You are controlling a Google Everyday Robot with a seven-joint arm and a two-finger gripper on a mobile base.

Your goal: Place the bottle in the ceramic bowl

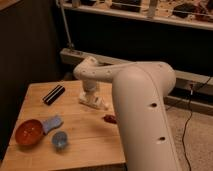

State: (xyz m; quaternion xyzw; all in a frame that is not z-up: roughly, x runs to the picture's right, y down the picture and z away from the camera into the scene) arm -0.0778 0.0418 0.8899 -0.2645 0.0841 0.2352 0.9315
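On the wooden table a black bar lies near the gripper, off to its left in the camera view and at about the same depth. A dark red lumpy item sits near the gripper on its near right side, partly behind the arm's big white housing. Well apart from the gripper, toward the table's near left corner, stands the reddish-brown bowl. A light blue cloth touches the bowl's right rim, and a small blue-grey cup stands just beside the cloth on its near side. The cloth and the cup lie between the gripper and the bowl; the wood closer to the gripper is bare.

The bottle lies on its side on the table directly under the gripper, with its whitish body sticking out to the right and slightly nearer. The gripper points down above the bottle's left end.

I cannot tell whether the jaws are apart or clamped on the bottle. I cannot make out the bottle's left end there either. The arm's housing blocks the table's right edge, and the left end of the table's near edge is cut off by the bottom of the view.
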